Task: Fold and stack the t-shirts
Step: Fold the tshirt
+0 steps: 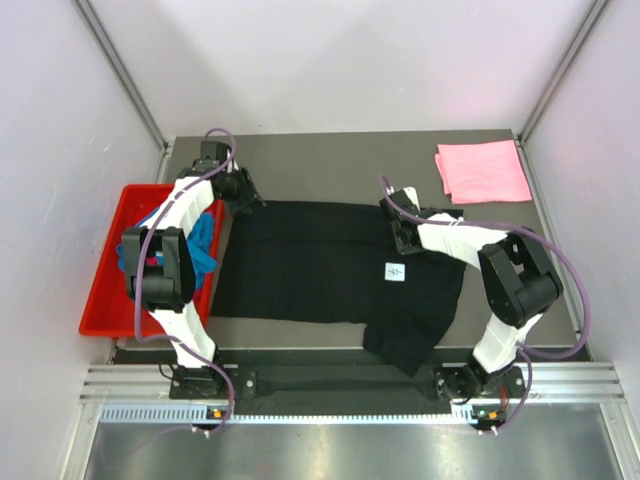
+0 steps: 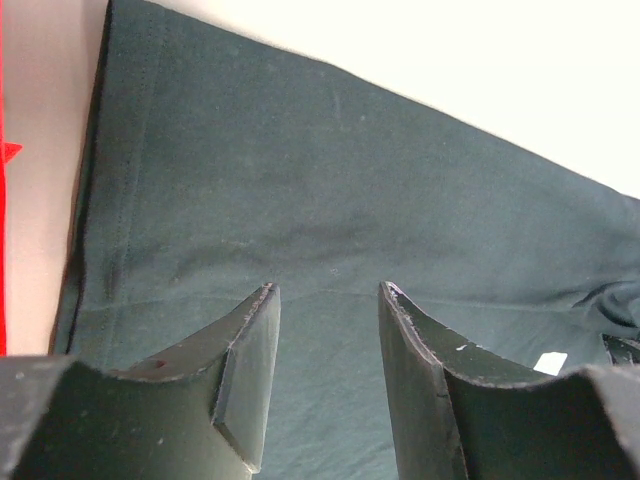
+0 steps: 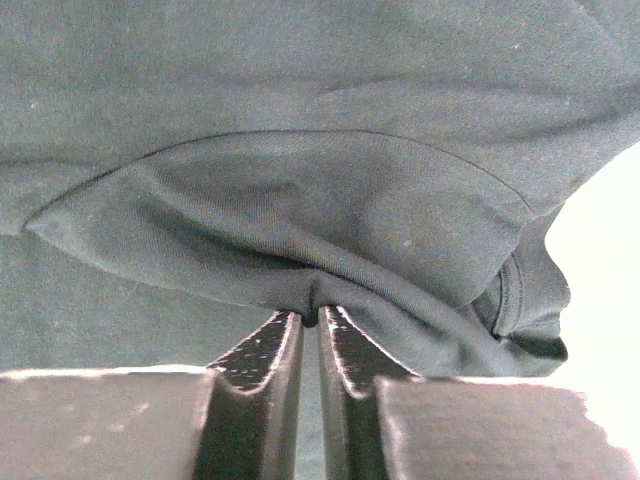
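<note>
Cloth of the black t-shirt (image 1: 320, 265) lies spread flat at the middle of the top view, its long axis running left to right across the table (image 1: 330, 160). The stitched hem (image 2: 120, 200) faces the left of the frame. The neck end, marked by a small white square label (image 1: 395, 271), faces right. One sleeve (image 1: 410, 345) trails toward the lower right edge. The knit is matte and soft, smooth over the body and rumpled near the label.

The left end effector (image 2: 325, 290) hovers at the shirt's upper left corner with its dark, scuffed jaws well apart and nothing between them. The right end effector (image 3: 310, 315) has its jaws nearly together, pinching a raised fold of the black cloth near the neck.

A pink t-shirt (image 1: 483, 172) sits folded into a neat rectangle at the upper right. A turquoise t-shirt (image 1: 205, 240) lies crumpled in the red plastic tray (image 1: 100, 290) at the left.
</note>
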Tool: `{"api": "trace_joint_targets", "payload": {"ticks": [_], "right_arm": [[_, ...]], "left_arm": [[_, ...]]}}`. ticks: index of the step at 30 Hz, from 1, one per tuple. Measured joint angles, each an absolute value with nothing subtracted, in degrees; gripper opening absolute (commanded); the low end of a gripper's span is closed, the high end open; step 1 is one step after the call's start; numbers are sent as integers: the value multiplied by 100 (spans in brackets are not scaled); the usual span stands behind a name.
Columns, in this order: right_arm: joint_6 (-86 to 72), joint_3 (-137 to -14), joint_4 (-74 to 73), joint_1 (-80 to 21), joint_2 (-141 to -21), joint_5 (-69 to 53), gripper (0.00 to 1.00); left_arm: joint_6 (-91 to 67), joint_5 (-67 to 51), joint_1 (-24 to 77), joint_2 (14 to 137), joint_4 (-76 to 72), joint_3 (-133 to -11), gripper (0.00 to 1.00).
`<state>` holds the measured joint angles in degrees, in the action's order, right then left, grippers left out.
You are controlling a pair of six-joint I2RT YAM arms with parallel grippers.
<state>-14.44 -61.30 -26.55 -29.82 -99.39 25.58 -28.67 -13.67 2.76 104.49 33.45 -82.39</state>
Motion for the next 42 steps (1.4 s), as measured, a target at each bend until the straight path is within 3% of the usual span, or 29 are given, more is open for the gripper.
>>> {"api": "trace_joint_targets", "payload": {"ticks": [2,10,22,26,28,36,39,42], "right_arm": [[-1404,-6130,-2630,-2980,-9939,2587,0],[-1391,-6512,-3306,-2923,-9898,2355,0],[-1304,-6567,-4027,-1876,-9456,-10,5],[-1347,-6514,-3944,-1621,-9856,-596,18],[-1358,-6552,-3918,-1505,-9998,-716,19],[-1350,-7004,-3516,-1496,-10116,-377,41],[-1334,-6923,-3417,-1699,-9865,-21,38],[-1256,-6724,-3380,-2023,-9382,462,27]], "left_arm": [[-2867,-1367,276,10449,3345,-8237,49],[-2864,-1372,276,10449,3345,-8237,49],[-2864,-1280,276,11185,3288,-8329,49],[-2864,-1166,276,11668,3367,-8447,49],[-2849,-1004,268,11725,3363,-8632,49],[-2836,-762,266,12145,3380,-9190,49],[-2834,-731,268,12147,3385,-9196,49],[-2816,-694,272,12149,3393,-9205,50]]}}
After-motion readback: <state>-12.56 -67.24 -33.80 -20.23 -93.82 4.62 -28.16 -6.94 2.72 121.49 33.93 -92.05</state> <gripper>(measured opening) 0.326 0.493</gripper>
